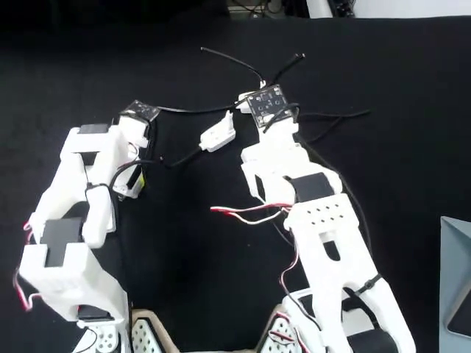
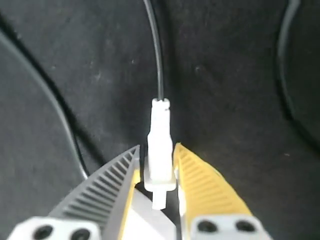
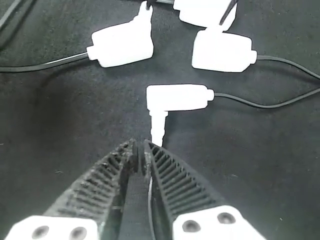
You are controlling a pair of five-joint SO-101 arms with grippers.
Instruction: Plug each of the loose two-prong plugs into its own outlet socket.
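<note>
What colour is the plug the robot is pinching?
White; the plug shows best in the left wrist view.

A black-clothed table [image 1: 412, 73] carries white plugs [image 3: 177, 97] and thin black cables [image 2: 159, 60].

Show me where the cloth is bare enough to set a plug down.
Bare: the cloth between the left arm and right arm, below the red wires; also the far corner past the left arm. Crowded: around the white plug by the right arm's far end, where cables cross.
</note>
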